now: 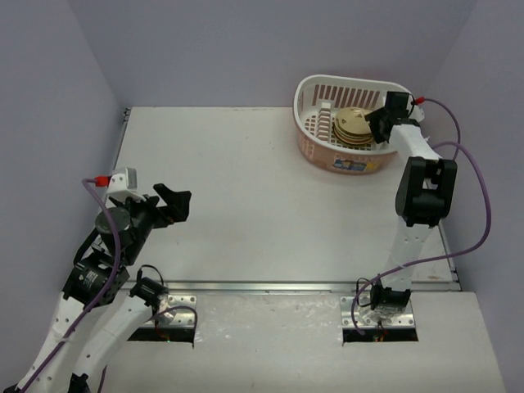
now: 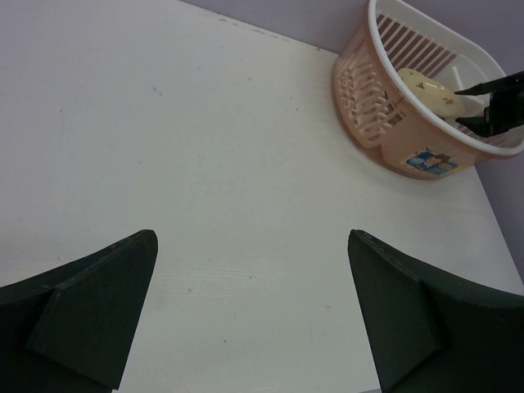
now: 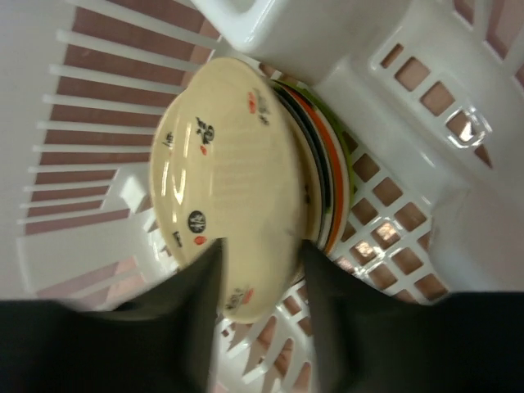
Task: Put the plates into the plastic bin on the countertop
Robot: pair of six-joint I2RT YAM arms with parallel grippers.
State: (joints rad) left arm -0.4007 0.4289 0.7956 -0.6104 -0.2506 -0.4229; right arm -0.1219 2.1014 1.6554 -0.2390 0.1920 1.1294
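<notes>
The plastic bin (image 1: 344, 162) stands at the far right of the countertop (image 1: 246, 188) and holds a stack of plates (image 1: 352, 127). In the right wrist view a cream plate (image 3: 229, 155) with small dark and red marks lies on top. Black, orange and green plate rims (image 3: 332, 172) show beneath it. My right gripper (image 3: 262, 246) reaches into the bin (image 3: 393, 49), its jaws apart on either side of the cream plate's near edge. It also shows from above (image 1: 381, 121). My left gripper (image 1: 176, 201) hovers open over the bare left side of the countertop (image 2: 205, 123), its fingers spread wide around nothing (image 2: 250, 236).
The bin (image 2: 385, 139) has slotted pink-and-white walls and a label on its front. Purple cables loop from both arms. Grey walls close in the table at the back and on both sides. The metal front edge (image 1: 270, 286) runs ahead of the arm bases.
</notes>
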